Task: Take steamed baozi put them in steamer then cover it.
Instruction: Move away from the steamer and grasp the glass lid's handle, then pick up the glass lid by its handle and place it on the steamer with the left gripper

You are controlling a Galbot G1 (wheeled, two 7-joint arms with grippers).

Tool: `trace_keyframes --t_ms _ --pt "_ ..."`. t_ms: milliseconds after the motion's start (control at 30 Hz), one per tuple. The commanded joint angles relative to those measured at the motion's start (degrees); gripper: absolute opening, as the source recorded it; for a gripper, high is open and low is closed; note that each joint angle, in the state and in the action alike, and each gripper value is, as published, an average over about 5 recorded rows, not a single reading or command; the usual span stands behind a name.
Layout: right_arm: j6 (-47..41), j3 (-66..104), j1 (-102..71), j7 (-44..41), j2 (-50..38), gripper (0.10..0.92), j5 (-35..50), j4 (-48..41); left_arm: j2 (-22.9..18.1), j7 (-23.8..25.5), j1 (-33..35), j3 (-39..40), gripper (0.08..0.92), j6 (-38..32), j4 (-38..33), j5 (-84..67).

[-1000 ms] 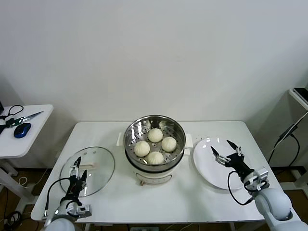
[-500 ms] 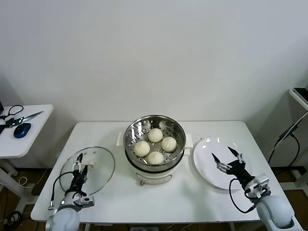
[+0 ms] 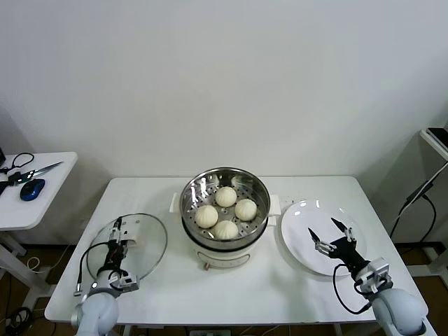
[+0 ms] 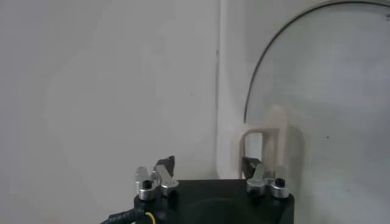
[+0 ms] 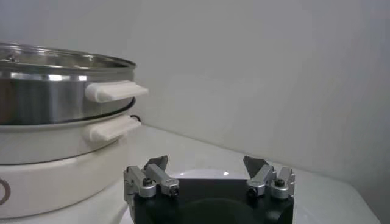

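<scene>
The steamer (image 3: pixel 225 210) stands mid-bench (image 3: pixel 280 287), uncovered, with four baozi (image 3: pixel 225 213) on its perforated tray. To its left the cover (image 3: pixel 133 246) lies flat on the bench. The left end effector (image 3: pixel 117 241) sits over the cover's handle (image 4: pixel 263 143), fingers partly open, astride the handle; contact cannot be told. To the steamer's right, the right end effector (image 3: pixel 330 234) hovers wide open and empty over the plate (image 3: pixel 297 213).
</scene>
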Motion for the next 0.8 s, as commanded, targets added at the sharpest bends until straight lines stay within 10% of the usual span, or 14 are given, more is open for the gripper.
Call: trace_keyframes --t_ms 33,567,800 --pt "0.33 0.10 0.00 -0.24 0.27 0.823 -0.80 -0.38 0.18 -0.60 -0.41 0.05 0.628 -0.48 1.52 -0.25" --pt "0.79 0.56 0.85 -0.56 0.21 0.823 -1.49 -1.35 1.18 -2.08 3.54 -0.43 0.177 -1.33 -5.63 -3.11" --pt "1.29 1.43 1.12 -0.79 -0.34 0.823 -1.43 -2.16 4.70 -1.16 10.20 -1.54 0.148 2.15 -19.33 -4.95"
